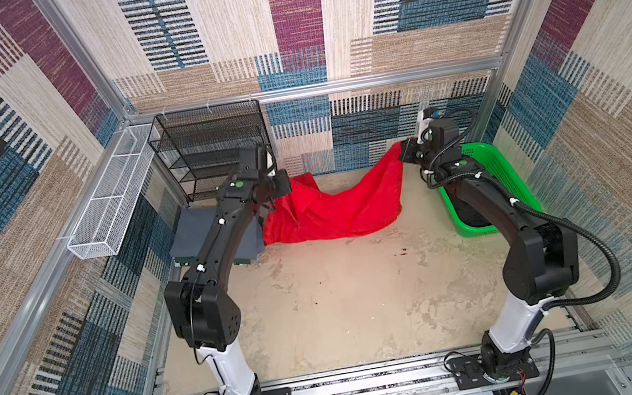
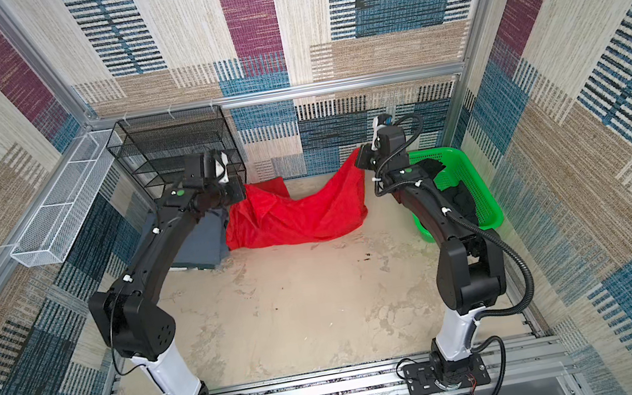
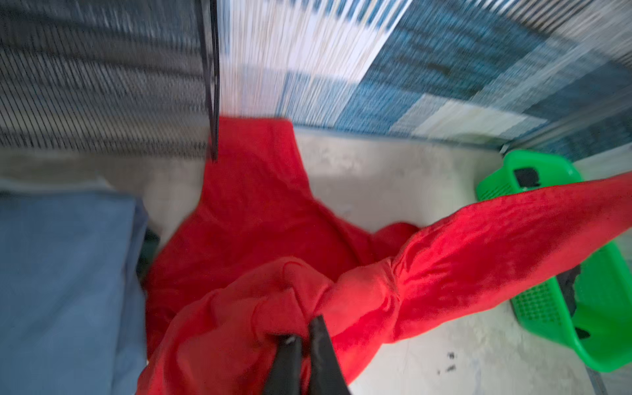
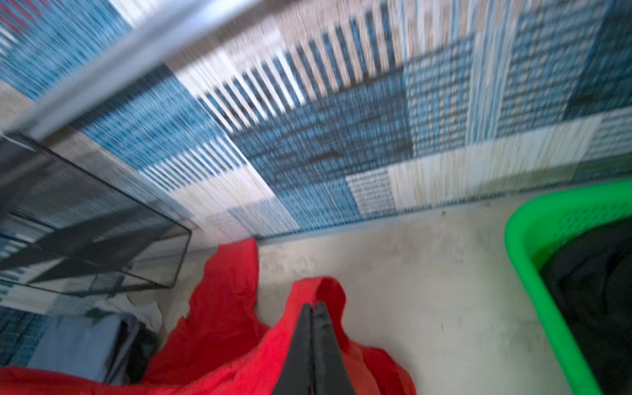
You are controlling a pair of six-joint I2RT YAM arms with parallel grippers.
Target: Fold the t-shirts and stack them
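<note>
Both claws are clamped on the red shirt (image 1: pixel 332 208): the left gripper (image 3: pixel 302 337) holds its left end and the right gripper (image 4: pixel 313 306) its right end. It sags between them at the far side of the table (image 1: pixel 361 293), its lower edge resting there. The grey shirt (image 1: pixel 186 242) lies far left under the left arm, and the black shirt (image 2: pixel 459 196) sits in the basket (image 2: pixel 469 168) far right.

Both top views look down; wrist views, close, share red t-shirt (image 3: pixel 246 205)
</note>
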